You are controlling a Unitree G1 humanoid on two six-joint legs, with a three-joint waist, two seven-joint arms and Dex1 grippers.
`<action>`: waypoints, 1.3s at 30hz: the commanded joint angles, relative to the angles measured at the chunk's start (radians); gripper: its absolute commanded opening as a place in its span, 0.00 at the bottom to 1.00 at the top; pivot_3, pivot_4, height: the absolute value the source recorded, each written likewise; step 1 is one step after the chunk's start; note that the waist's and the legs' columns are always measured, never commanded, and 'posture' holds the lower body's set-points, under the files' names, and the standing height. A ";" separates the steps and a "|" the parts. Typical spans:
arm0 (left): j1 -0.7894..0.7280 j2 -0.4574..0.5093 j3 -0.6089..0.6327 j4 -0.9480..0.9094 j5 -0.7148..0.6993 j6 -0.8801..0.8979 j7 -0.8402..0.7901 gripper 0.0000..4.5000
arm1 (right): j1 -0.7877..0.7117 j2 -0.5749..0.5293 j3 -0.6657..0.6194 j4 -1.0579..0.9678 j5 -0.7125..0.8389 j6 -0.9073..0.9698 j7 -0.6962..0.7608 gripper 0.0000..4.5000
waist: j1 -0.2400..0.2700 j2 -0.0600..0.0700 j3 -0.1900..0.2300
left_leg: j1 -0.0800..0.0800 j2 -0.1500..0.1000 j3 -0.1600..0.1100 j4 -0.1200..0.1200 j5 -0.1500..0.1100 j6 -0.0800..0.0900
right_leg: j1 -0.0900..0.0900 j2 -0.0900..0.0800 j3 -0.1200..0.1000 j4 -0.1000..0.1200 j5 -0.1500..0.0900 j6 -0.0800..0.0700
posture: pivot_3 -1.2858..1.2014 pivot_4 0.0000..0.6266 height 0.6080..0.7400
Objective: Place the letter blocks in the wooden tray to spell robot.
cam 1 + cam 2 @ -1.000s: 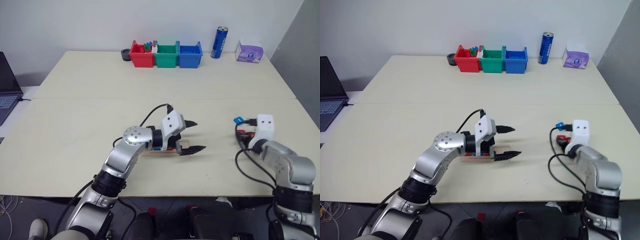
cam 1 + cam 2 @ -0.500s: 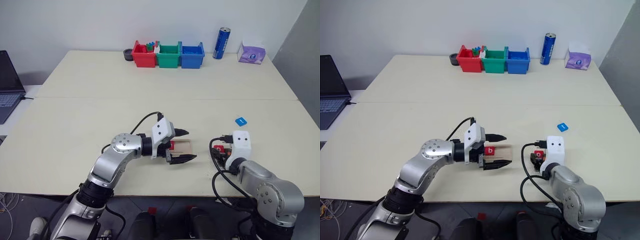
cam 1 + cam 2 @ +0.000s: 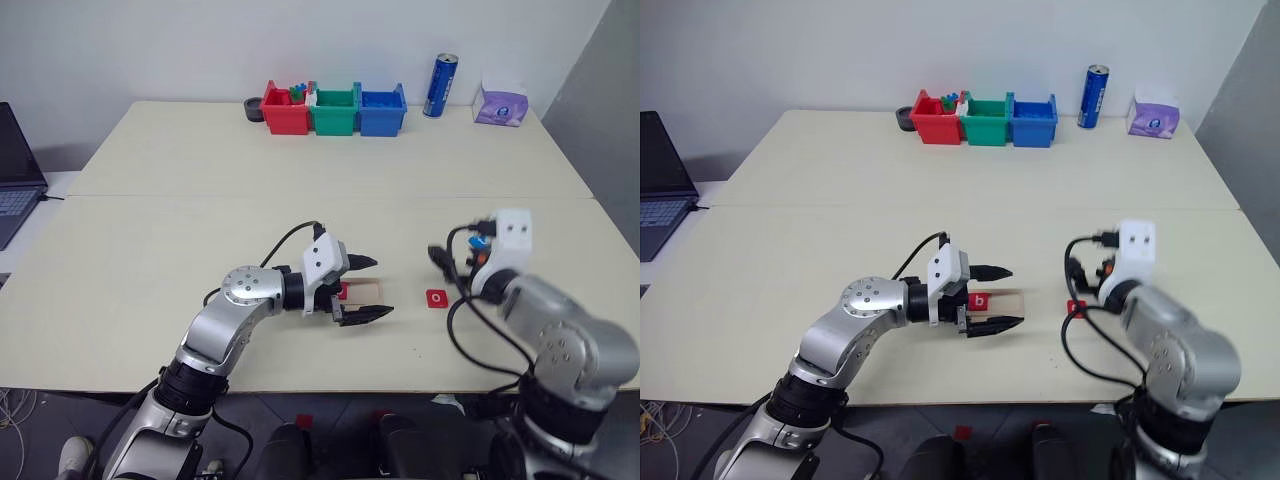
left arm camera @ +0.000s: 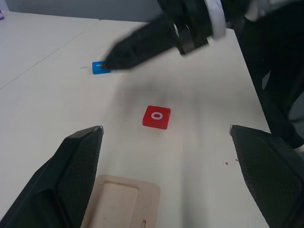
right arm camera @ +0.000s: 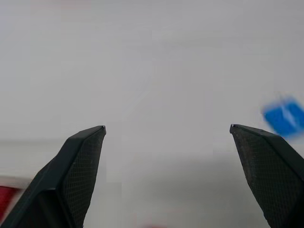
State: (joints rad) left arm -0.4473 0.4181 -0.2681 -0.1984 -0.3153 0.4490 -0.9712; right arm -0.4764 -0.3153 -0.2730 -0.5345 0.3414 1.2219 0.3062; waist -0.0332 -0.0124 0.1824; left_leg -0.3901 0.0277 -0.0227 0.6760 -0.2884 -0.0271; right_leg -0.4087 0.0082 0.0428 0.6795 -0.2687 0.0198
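Your right hand (image 5: 166,137) is released and empty above the red "o" block (image 3: 437,298), while your left hand (image 3: 364,289), fingers spread, hovers above the wooden tray (image 4: 121,201).

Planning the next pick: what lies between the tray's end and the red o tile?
Bare tabletop, in the left wrist view, between wooden tray and red o tile.

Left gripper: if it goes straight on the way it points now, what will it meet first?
Probably the right arm, which is over the table ahead of the open left gripper, past the wooden tray's end. Depth is unclear, so it may pass just beside it.
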 commanded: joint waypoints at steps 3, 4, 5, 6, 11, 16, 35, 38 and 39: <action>-0.009 -0.003 0.030 -0.010 -0.031 -0.024 -0.013 1.00 | 0.147 -0.258 0.205 0.175 -0.007 -0.604 0.548 0.99 | 0.006 -0.001 0.000 | -0.001 0.000 -0.002 -0.001 -0.001 0.001 | 0.001 0.000 -0.001 -0.002 -0.001 0.000 | 0.52 0.24 1.00; -0.007 -0.004 0.029 -0.012 -0.034 -0.022 -0.014 1.00 | 0.180 -0.279 0.216 0.220 -0.003 -0.676 0.611 0.99 | 0.006 -0.002 0.000 | -0.002 0.001 -0.003 -0.001 -0.002 0.003 | 0.001 0.000 -0.001 -0.002 -0.002 0.000 | 0.52 0.24 1.00; -0.004 -0.003 0.029 -0.015 -0.036 -0.021 -0.015 1.00 | 0.207 -0.301 0.231 0.270 -0.008 -0.752 0.668 0.99 | 0.005 -0.002 0.000 | -0.002 0.000 -0.003 -0.001 -0.002 0.004 | 0.001 0.000 -0.001 -0.002 -0.002 0.000 | 0.52 0.24 1.00; -0.001 -0.003 0.029 -0.017 -0.038 -0.021 -0.015 1.00 | 0.230 -0.324 0.249 0.325 -0.013 -0.826 0.735 0.99 | 0.005 -0.002 0.000 | -0.003 0.000 -0.002 -0.001 -0.002 0.004 | 0.000 0.000 -0.001 -0.002 -0.002 0.000 | 0.52 0.24 1.00; 0.017 0.007 0.036 -0.021 -0.044 -0.030 -0.018 1.00 | 0.196 -0.341 0.296 0.523 -0.045 -1.038 0.841 0.99 | -0.002 -0.003 0.001 | 0.001 -0.001 -0.001 0.001 -0.002 0.004 | 0.001 -0.002 0.002 0.000 -0.001 0.001 | 0.52 0.24 1.00; 0.032 0.018 0.040 -0.033 -0.050 -0.030 -0.023 1.00 | 0.133 -0.335 0.324 0.647 -0.076 -1.137 0.872 0.99 | 0.001 -0.003 0.002 | 0.006 0.000 -0.001 0.001 -0.002 0.003 | 0.004 0.000 0.001 0.002 -0.001 0.000 | 0.52 0.24 1.00; 0.004 0.009 0.027 -0.017 -0.056 -0.030 -0.035 1.00 | 0.089 -0.388 0.356 0.934 -0.143 -1.291 0.974 0.99 | 0.005 -0.003 0.002 | 0.005 0.000 -0.002 0.001 -0.002 0.003 | 0.004 -0.002 0.002 0.002 0.000 0.000 | 0.52 0.24 1.00; -0.001 0.008 0.027 -0.014 -0.058 -0.030 -0.042 1.00 | 0.078 -0.391 0.357 0.949 -0.143 -1.296 0.978 0.99 | 0.005 -0.003 0.002 | 0.006 0.000 -0.002 0.001 -0.002 0.003 | 0.004 -0.002 0.002 0.002 0.000 0.000 | 0.52 0.24 1.00; -0.002 0.008 0.027 -0.013 -0.058 -0.029 -0.045 1.00 | 0.074 -0.392 0.358 0.954 -0.143 -1.296 0.979 0.99 | 0.005 -0.003 0.002 | 0.006 0.000 -0.002 0.002 -0.002 0.003 | 0.004 -0.002 0.002 0.002 0.000 0.000 | 0.52 0.24 1.00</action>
State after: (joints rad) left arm -0.4262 0.4294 -0.2484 -0.1923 -0.3533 0.4325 -1.0078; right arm -0.3904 -0.6884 0.0989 0.4079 0.2093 -0.0666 1.2795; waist -0.0281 -0.0157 0.1840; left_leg -0.3845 0.0278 -0.0246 0.6776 -0.2902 -0.0240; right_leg -0.4045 0.0058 0.0449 0.6813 -0.2691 0.0195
